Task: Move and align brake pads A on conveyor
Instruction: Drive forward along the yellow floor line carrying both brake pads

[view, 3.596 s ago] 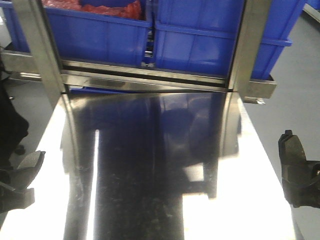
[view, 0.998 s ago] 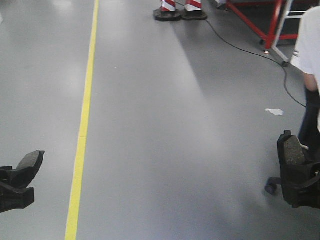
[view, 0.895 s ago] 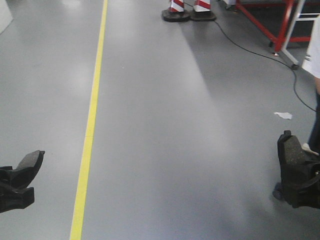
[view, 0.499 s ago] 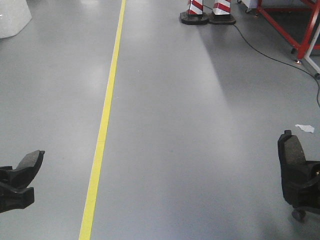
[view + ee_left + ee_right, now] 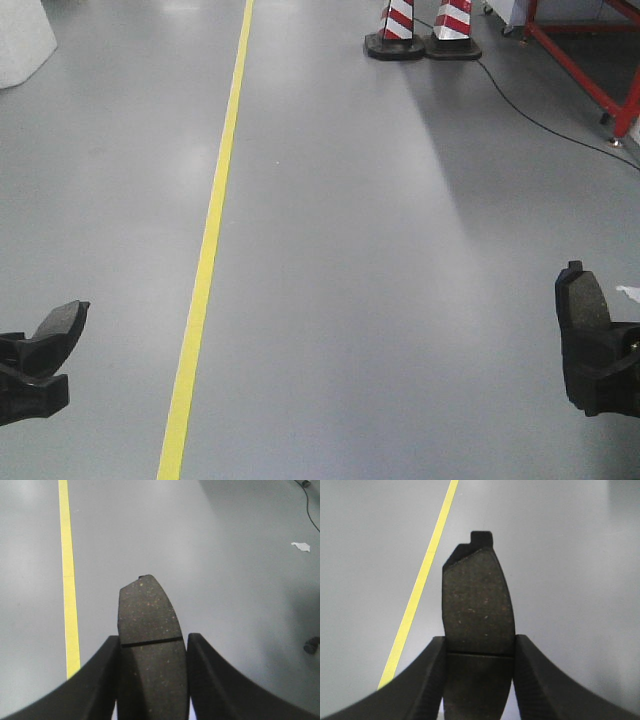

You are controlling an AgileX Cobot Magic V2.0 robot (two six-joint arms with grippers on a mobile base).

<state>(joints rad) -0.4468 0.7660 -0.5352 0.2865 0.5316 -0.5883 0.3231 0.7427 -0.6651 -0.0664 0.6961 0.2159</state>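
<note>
Two brake pads A are in view, each dark grey-black with a thin groove across it. My left gripper [image 5: 35,362] [image 5: 152,641] is shut on one brake pad [image 5: 148,610] [image 5: 62,322], whose rounded end sticks out ahead of the fingers. My right gripper [image 5: 600,375] [image 5: 480,644] is shut on the other brake pad [image 5: 477,597] [image 5: 582,303], held upright with a small tab at its top. Both hang above a grey floor. The conveyor is out of view.
A yellow line [image 5: 214,225] runs along the grey floor. Two red-and-white cones [image 5: 400,28] stand at the far end, beside a red metal frame [image 5: 588,70] and a black cable [image 5: 530,115]. A white scrap [image 5: 300,546] lies on the floor at the right.
The view swung away from the steel table and blue bins to open floor. The yellow line and cones drifted right, and a person at the right left the view. Both grippers kept their pads.
</note>
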